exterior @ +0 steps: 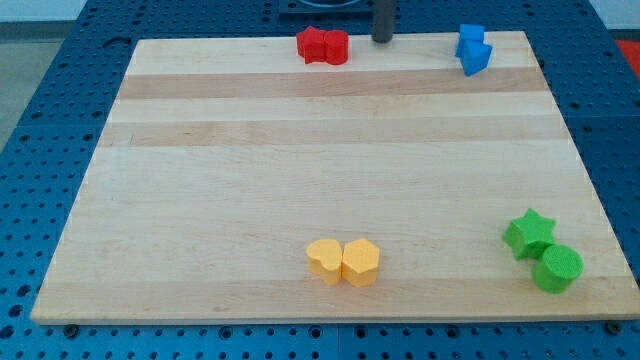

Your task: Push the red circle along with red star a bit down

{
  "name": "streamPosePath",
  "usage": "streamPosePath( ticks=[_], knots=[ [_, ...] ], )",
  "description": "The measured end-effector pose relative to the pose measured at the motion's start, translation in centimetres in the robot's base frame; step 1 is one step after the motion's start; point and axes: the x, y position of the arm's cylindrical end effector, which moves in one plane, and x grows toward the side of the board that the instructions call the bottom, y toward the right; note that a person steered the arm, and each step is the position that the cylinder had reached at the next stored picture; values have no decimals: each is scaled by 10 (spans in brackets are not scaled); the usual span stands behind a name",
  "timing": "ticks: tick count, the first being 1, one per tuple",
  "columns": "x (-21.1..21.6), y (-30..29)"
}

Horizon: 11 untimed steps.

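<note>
The red star and the red circle sit touching each other at the top edge of the wooden board, the star on the left. My tip stands at the board's top edge, a short way to the right of the red circle and apart from it.
Two blue blocks touch each other at the top right. A yellow heart and a yellow hexagon sit together near the bottom middle. A green star and a green circle sit at the bottom right.
</note>
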Motion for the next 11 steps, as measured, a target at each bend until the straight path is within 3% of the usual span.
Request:
streamPosePath(
  ticks=[2,6,9,11],
  knots=[
    [18,-128],
    [7,-32],
    [74,-127],
    [54,-129]
  ],
)
